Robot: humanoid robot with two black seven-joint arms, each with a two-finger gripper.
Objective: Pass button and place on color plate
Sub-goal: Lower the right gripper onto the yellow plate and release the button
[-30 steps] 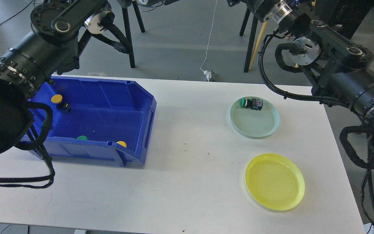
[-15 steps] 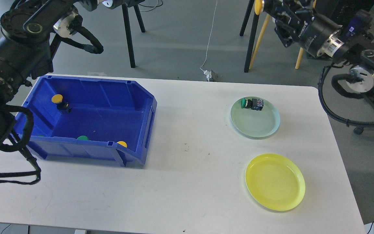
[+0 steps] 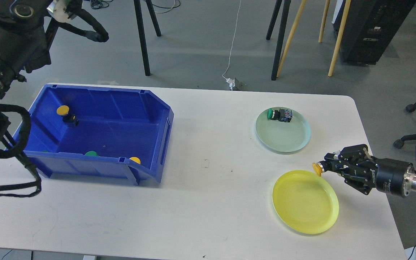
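Observation:
My right gripper [image 3: 329, 167] comes in from the right edge, low over the table, and is shut on a yellow button [image 3: 316, 168]. The button hangs just above the far right rim of the empty yellow plate [image 3: 304, 202]. The pale green plate [image 3: 284, 139] behind it holds a green button [image 3: 279, 115] near its far rim. A blue bin [image 3: 114, 126] on the left holds a yellow button [image 3: 64, 111], a green one [image 3: 91, 153] and another yellow one [image 3: 134, 160]. My left arm rises at the top left; its gripper is out of view.
The white table [image 3: 208, 202] ends close behind my right gripper, at its right edge. Chair and stand legs [image 3: 276, 39] and a black cabinet [image 3: 370, 29] stand on the floor beyond the table.
My right arm swung down from the top right to table height, bringing the yellow button to the yellow plate's rim. My left arm drew further up and left.

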